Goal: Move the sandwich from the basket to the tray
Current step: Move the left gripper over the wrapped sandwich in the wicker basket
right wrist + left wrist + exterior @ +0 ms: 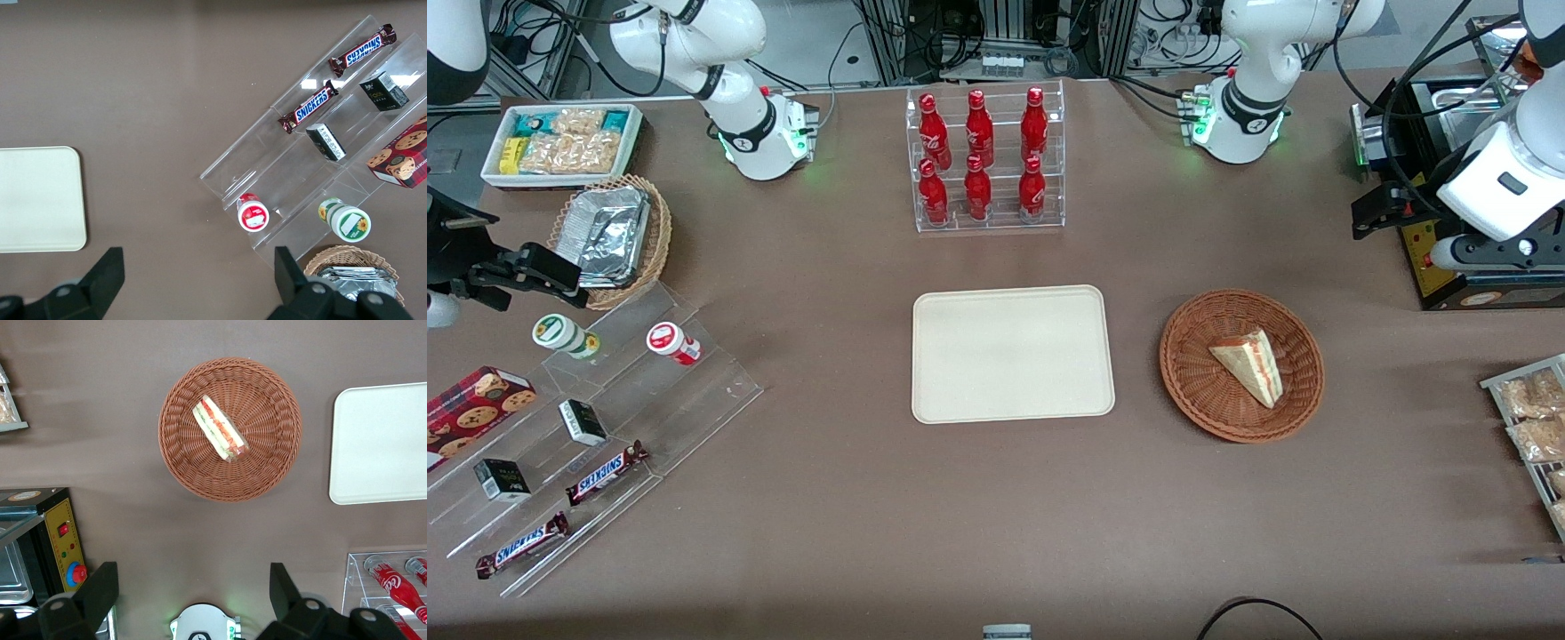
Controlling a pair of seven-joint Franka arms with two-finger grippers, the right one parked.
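The sandwich, a pale bread wedge with red, green and yellow layers on its cut edge, lies in the round reddish-brown wicker basket. The flat cream tray sits beside the basket, toward the parked arm's end, with nothing on it. My left gripper hangs high above the table at the working arm's end, farther from the front camera than the basket. Its fingers are open, wide apart, with nothing between them.
A clear rack of red bottles stands farther back than the tray. A black and yellow machine sits under my gripper. Bagged snacks lie at the working arm's end. A stepped acrylic stand, a foil-filled basket and a snack box are at the parked arm's end.
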